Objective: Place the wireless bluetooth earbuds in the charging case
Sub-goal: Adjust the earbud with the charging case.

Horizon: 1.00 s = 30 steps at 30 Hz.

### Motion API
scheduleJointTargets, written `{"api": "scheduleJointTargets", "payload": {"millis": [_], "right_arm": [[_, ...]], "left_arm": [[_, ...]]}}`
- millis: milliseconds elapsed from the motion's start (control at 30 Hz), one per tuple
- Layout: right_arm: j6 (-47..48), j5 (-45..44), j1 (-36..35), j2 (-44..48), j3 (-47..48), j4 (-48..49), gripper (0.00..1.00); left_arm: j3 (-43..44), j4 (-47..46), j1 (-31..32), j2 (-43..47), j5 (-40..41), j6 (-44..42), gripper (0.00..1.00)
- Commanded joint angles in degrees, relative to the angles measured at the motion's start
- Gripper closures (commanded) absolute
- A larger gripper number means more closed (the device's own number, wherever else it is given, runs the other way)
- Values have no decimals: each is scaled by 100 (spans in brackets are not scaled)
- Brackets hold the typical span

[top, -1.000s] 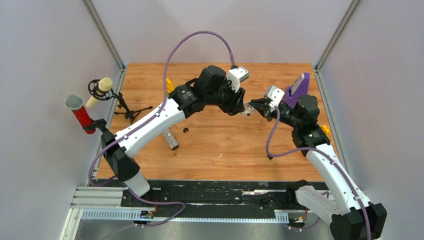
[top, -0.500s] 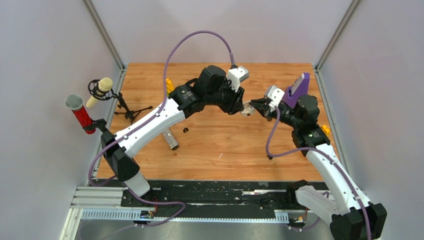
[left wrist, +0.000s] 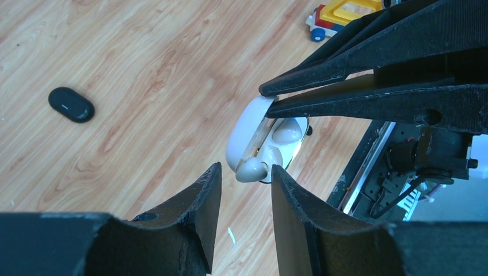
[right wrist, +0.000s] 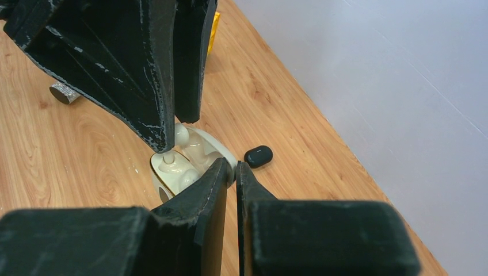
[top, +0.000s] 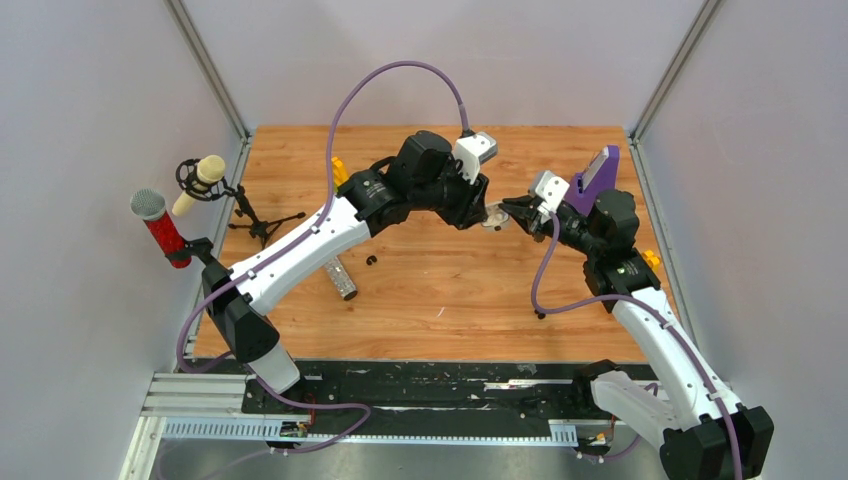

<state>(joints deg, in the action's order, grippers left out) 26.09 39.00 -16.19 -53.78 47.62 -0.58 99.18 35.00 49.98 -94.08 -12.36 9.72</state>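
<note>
The open white charging case (left wrist: 244, 135) hangs above the table, and my right gripper (right wrist: 235, 165) is shut on its lid edge. One white earbud (left wrist: 289, 131) sits in a socket. A second white earbud (left wrist: 251, 170) stands stem-down in the other socket (right wrist: 172, 169), at the tips of my left gripper (left wrist: 244, 169). Those jaws are open: the bud touches one finger, with a gap to the other. In the top view both grippers meet at the case (top: 492, 217) mid-table. The black earbuds are not in view.
A shut black case (left wrist: 71, 104) lies on the wood behind. On the table are a silver cylinder (top: 340, 277), a small black item (top: 372, 261), yellow toys (top: 339, 168) (top: 651, 259), a white sliver (top: 438, 312) and a purple object (top: 597, 170). Two microphones (top: 160, 228) (top: 200, 178) stand left.
My left gripper has closed slightly. The right arm and the case have stayed still.
</note>
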Motion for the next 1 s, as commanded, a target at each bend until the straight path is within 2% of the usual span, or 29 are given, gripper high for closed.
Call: {"api": "scheduleJointTargets", "payload": {"millis": [0,200,567,967], "right_arm": [[80,-90,23,56,-15,260,100],[74,-148,27,52,-24,301,100],[69,-215,26,51,-36,348,100],[48,-103,25,135,-24,304,100]], "left_arm": [[336,12,26,255,34,-85,54],[453,101,26,284,61,-52,54],[221,59,71,267,-147,91,62],[243,102,115,96,315,49,65]]}}
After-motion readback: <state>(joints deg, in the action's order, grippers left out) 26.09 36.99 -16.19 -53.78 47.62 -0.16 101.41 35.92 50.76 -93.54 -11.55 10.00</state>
